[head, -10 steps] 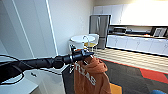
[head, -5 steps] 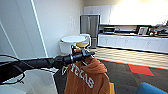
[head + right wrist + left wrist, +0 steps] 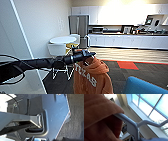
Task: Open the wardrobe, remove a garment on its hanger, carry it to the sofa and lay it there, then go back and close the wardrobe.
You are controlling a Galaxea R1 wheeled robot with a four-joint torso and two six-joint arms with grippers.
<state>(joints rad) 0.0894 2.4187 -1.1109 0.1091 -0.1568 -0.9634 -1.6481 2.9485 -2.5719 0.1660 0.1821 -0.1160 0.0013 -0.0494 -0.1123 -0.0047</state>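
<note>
Orange hoodie (image 3: 92,76) hangs from your left hand (image 3: 87,55), out over the dark carpet.

Your left arm reaches in across the head view, and the hand is closed on the top of the white hanger (image 3: 132,125), with the garment draped below it, white lettering showing on the chest. A corner of the blue sofa (image 3: 143,87) sits at the lower right, just beside the hoodie. You're looking into an open room: dark grey carpet (image 3: 150,73) with a red patch (image 3: 127,65), then pale striped flooring beyond. A round white table (image 3: 62,40) with white chairs stands by the left wall, a steel fridge (image 3: 79,27) behind it, and a long white kitchen bench (image 3: 130,41) along the far wall. Your right hand's fingers can't be made out.
</note>
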